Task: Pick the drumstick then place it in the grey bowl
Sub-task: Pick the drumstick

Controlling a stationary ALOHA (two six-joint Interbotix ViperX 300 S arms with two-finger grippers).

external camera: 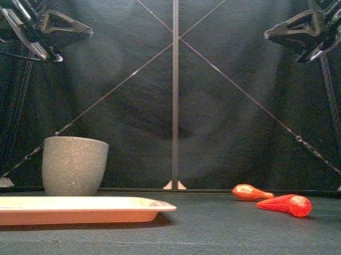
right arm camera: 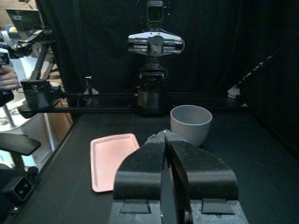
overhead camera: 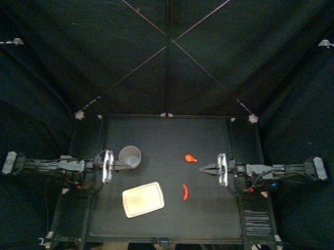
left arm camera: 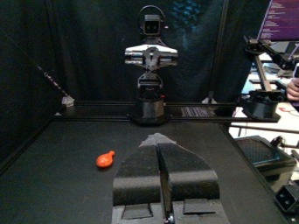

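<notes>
A small red drumstick-shaped toy (overhead camera: 190,157) (external camera: 249,192) (left arm camera: 105,158) lies on the black table right of centre. The tall grey speckled cup (overhead camera: 129,155) (external camera: 75,164) (right arm camera: 191,123) stands upright left of centre, empty as far as I see. My left gripper (overhead camera: 107,166) (left arm camera: 159,142) hangs at the table's left side next to the cup, jaws shut on nothing. My right gripper (overhead camera: 220,169) (right arm camera: 167,136) hangs at the right side, a little right of the drumstick, also shut and empty. Both are raised well above the table.
A longer red toy (overhead camera: 188,190) (external camera: 286,204) lies nearer the front than the drumstick. The flat pink tray (overhead camera: 143,199) (external camera: 80,209) (right arm camera: 114,157) rests at the front, left of centre, with nothing on it.
</notes>
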